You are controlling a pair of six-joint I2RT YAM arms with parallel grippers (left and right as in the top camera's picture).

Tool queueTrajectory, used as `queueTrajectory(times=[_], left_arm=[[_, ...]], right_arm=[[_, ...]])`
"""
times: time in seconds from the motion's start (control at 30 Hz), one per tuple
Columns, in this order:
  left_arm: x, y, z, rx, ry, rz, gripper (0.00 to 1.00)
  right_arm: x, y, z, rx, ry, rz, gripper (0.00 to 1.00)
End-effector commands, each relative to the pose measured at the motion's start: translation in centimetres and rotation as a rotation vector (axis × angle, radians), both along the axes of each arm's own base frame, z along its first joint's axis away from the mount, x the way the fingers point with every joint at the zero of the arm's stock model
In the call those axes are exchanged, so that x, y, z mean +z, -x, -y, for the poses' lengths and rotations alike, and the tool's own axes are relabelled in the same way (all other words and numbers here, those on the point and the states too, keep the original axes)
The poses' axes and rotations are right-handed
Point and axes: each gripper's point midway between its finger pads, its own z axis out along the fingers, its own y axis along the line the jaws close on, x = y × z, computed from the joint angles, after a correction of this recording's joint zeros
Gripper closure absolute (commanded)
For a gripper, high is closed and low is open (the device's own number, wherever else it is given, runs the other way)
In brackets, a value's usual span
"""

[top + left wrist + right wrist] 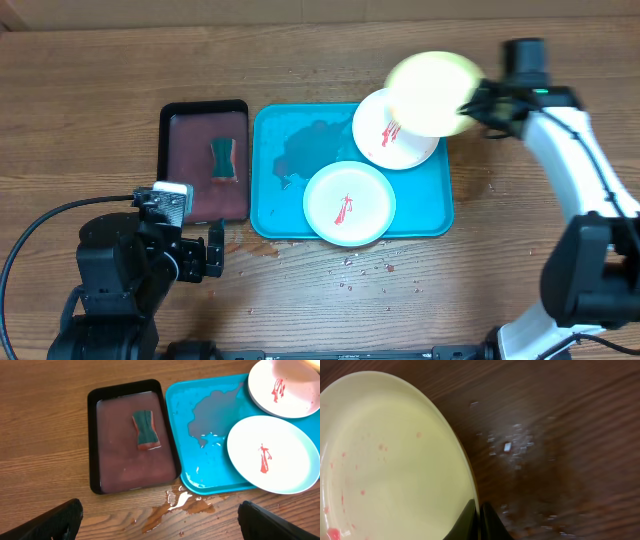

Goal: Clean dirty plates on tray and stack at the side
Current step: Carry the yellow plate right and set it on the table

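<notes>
The yellow-green plate (432, 93) hangs in the air over the far right corner of the turquoise tray (285, 200), hiding part of the white plate (383, 140) from the overhead camera. It is pinched at its rim by the right gripper (479, 521), whose fingers are pressed together on the thin edge. Up close the lifted plate carries only faint red specks and one red spot near its lower edge, so it looks mostly but not wholly wiped. The white plate and the pale mint plate (348, 204) lie on the tray, each with a red smear at its centre. No stack shows at the side, so the job appears to be in its early part, with two plates unwiped. A puddle (305, 150) spreads over the tray's left half, and reddish liquid (185, 502) has spilled onto the wooden table (100, 100) by the near rim. The right arm reaches in from the right, its wrist above bare wood just beyond the tray. The left gripper (160, 527) hovers near the black-rimmed tray (93, 440), where the sponge (146, 430) lies, fingers spread wide and holding nothing.
</notes>
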Motion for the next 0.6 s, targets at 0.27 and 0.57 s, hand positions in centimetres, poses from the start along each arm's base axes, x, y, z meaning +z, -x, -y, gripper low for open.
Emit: queueTrajectory(times=[0.27,0.57], left_arm=[[-0.3,0.0,0.0,0.007,0.003,-0.005,0.00],[-0.3,0.0,0.0,0.007,0.003,-0.005,0.00]], right_arm=[[-4.3,6.1,12.2,-0.311,-0.057,-0.111,0.96],[-6.1,7.8,12.5,-0.297,-0.044,-0.162,0.96]])
